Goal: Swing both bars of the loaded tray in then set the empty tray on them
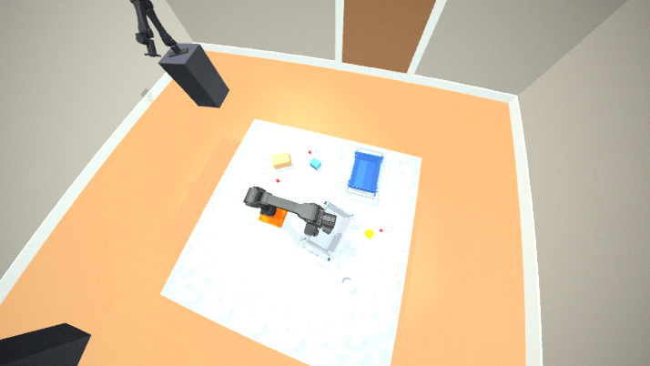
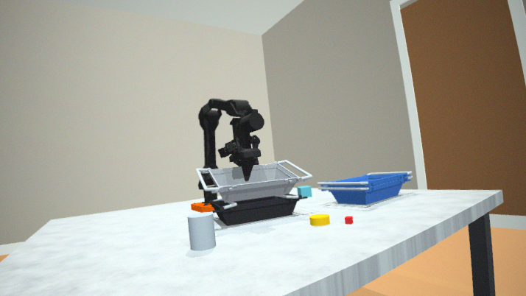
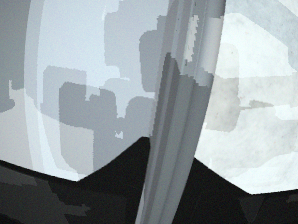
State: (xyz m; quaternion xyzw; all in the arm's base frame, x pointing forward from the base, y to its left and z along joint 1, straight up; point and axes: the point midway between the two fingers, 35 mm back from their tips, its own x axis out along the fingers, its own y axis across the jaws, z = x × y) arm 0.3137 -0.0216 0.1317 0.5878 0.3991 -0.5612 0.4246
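Note:
My gripper (image 2: 247,179) (image 3: 154,145) is shut on the long rim of the grey tray (image 2: 258,191) (image 1: 320,243) (image 3: 75,30) near its middle. The grey tray hangs right above the black tray (image 2: 258,213), lined up along it and roughly level. Its own wire bars stick out past both ends. A pale bar of the black tray (image 2: 231,208) shows at the left end, close under the grey tray, and part of another (image 2: 292,196) at the right end. I cannot tell whether the grey tray touches these bars. The inside of the black tray and its load are hidden.
A blue tray (image 1: 366,170) (image 2: 368,191) stands farther back. Around lie a yellow disc (image 1: 369,233) (image 2: 319,219), a red cube (image 1: 380,230) (image 2: 348,220), a pale cylinder (image 1: 348,284) (image 2: 201,232), a cyan block (image 1: 315,164) (image 2: 304,191), a tan block (image 1: 281,160) and an orange plate (image 1: 272,219) (image 2: 202,207).

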